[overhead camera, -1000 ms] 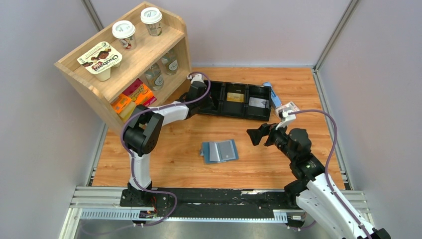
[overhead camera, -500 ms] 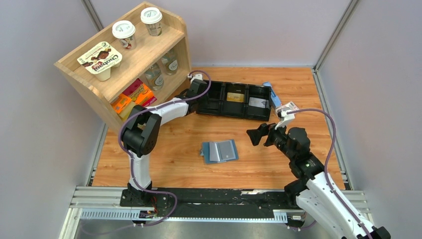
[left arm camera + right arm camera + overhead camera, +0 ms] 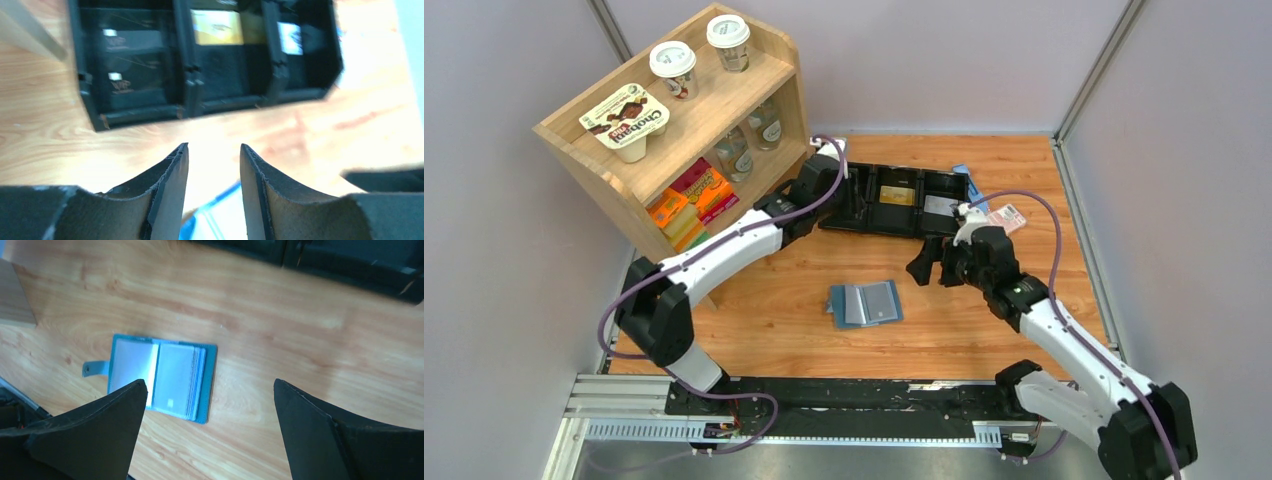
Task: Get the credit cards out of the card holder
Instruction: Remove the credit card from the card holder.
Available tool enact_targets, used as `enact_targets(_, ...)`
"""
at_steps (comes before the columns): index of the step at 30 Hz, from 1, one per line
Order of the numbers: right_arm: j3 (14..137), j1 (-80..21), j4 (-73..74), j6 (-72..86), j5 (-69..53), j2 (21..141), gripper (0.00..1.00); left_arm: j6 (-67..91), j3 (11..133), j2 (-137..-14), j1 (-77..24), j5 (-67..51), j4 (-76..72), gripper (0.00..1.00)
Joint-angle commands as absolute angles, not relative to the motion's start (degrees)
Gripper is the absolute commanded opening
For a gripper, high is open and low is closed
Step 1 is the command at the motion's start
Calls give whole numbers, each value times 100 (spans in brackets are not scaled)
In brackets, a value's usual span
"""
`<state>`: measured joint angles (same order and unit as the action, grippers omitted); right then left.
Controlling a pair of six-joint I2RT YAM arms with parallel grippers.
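At the table's middle, nearer the near edge: teal card holder (image 3: 865,304), open flat, pockets up; just right of it, above the wood, right gripper (image 3: 927,263), jaws spread wide, empty; by the black tray (image 3: 894,230) along the far edge, left gripper (image 3: 212,150), fingers parted, gripping nothing; in the tray's left compartment, black credit card (image 3: 131,67); gold card (image 3: 897,194) in the middle one.

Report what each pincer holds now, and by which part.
Nothing is held. The left pincer hangs open and empty before the black tray; the right pincer stands wide open near the card holder.
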<state>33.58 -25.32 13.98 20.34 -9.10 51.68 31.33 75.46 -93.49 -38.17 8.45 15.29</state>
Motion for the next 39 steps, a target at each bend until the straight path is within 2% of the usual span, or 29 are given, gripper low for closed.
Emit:
enact_targets(1, 3691, -2776, 1573, 2425, -1310, 5799, 98, 3111, 7164, -8711, -4130, 45, 2231, 49)
enact_targets(8, 3963, -3418, 1415, 2821, -1055, 6705, 87, 3340, 6408, -8148, -4368, -833, 2250, 44)
enact_targets(17, 4552, -4086, 1257, 3269, -730, 7883, 66, 3191, 5696, -8385, -4377, -1529, 1881, 33)
enact_targets(20, 4710, -4218, 1257, 3331, -563, 8208, 62, 3024, 5476, -8507, -4377, -1477, 1872, 32)
enact_targets(25, 4913, -4359, 1327, 3375, -449, 8621, 59, 2778, 5142, -8806, -4368, -1433, 1775, 28)
enact_targets(39, 5308, -4561, 2021, 3287, 281, 8956, 59, 2689, 4720, -9167, -4377, -1108, 1951, 22)
